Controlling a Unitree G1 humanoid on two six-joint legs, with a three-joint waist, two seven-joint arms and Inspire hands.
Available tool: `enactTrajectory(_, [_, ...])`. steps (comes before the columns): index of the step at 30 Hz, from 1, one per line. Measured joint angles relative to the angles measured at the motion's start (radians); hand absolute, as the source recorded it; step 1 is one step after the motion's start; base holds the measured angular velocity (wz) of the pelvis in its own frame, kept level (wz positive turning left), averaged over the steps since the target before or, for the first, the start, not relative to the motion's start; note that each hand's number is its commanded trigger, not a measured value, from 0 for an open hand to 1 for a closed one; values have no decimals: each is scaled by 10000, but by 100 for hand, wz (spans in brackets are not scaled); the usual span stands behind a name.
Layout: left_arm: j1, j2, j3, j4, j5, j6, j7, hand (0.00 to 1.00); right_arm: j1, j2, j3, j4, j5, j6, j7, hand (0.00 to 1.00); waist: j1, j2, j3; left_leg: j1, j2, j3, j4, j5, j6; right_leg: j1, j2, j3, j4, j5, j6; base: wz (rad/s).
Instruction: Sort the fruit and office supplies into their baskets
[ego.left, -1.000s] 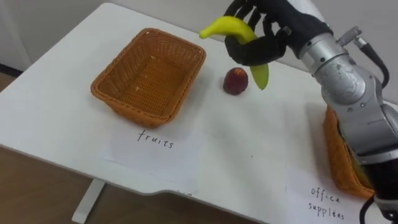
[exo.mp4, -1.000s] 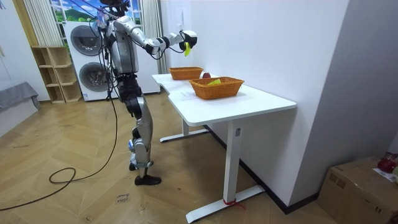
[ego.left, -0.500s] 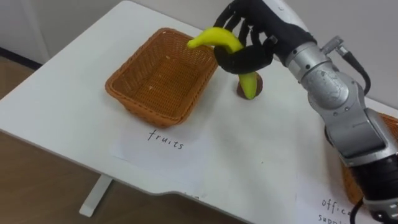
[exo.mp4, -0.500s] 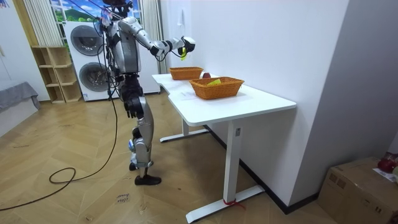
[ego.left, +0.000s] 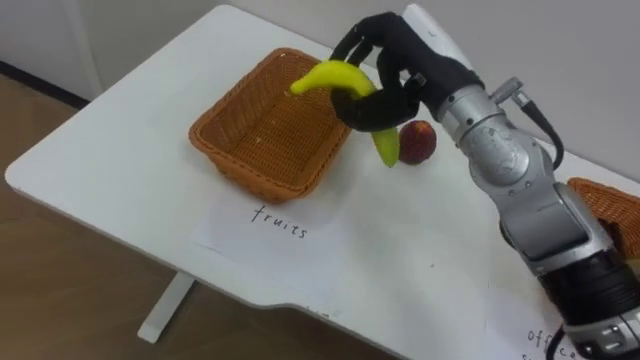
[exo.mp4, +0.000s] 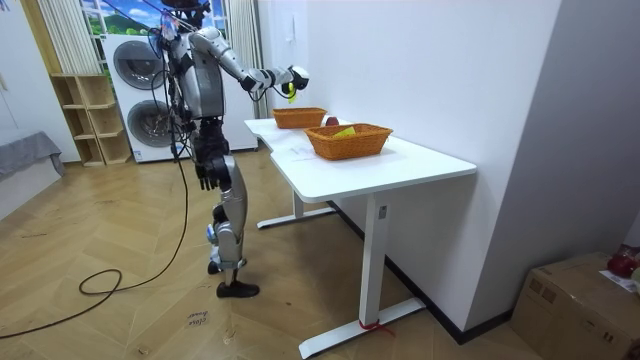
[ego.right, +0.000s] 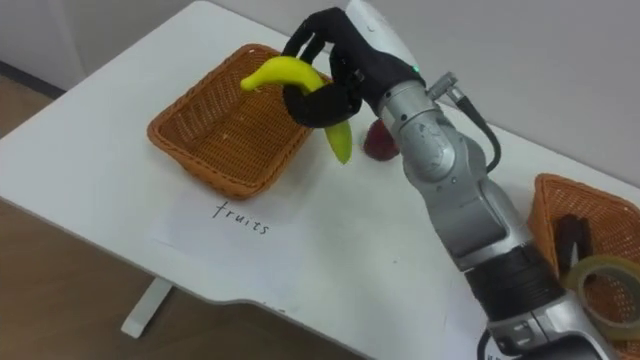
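My right hand (ego.left: 400, 65) is shut on a yellow banana (ego.left: 325, 75) and holds it in the air over the right rim of the woven fruit basket (ego.left: 255, 172). The banana's lower tip hangs beside a red apple (ego.left: 418, 142), which lies on the white table just right of that basket. In the right eye view the same hand (ego.right: 340, 55) grips the banana (ego.right: 275, 72) above the basket (ego.right: 200, 160). In the room view I stand at the table's far end with my right arm stretched out, and my left hand (exo.mp4: 205, 178) hangs by my thigh.
A paper label (ego.left: 280, 222) lies in front of the fruit basket. At the right stands a second woven basket (ego.right: 560, 195) holding a tape roll (ego.right: 600, 285) and a dark item (ego.right: 570, 240). The table's front edge runs close below the label.
My right hand has carried the banana leftward from above the apple to over the fruit basket's right rim. The whole picture has shifted as the camera moved.
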Motion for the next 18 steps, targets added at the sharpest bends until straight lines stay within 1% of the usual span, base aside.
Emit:
enactTrajectory(4, [77,-8,-1,-123,2,-3,-8,0,-87,27,-1,472,27,-41,-164,100,170,-1,-1,2,-21,-52,-1,5,9,20,-20,2,0,-2,3,3])
enactTrajectory(7, [222,-27,14,-421,21,5,-29,0,-117,56,-1,633,-19,-42,-169,100,185,0,-1,-15,-64,-101,-5,11,20,21,-50,3,1,-41,63,5])
enactTrajectory(9, [255,-42,23,-517,228,8,-49,0,-118,53,-3,683,4,-42,-169,100,184,1,0,-30,-85,-139,-6,15,26,19,-62,-2,0,-61,86,6])
enactTrajectory(12, [285,-42,24,-687,573,24,-121,0,-170,55,-4,862,51,-43,-168,100,207,0,0,-50,-95,-214,-5,18,31,28,-60,-14,2,-64,90,6])
enactTrajectory(15, [292,-51,26,-686,659,33,-266,0,-283,58,-12,1155,51,-53,-170,100,220,-2,-1,-59,-98,-237,-12,18,31,26,-60,-19,1,-67,94,2])
enactTrajectory(18, [285,-70,25,-665,821,77,-307,0,-411,58,-7,1612,40,-100,-197,100,323,-13,-2,-41,-94,-236,-40,19,32,22,-62,-113,1,-67,95,0])
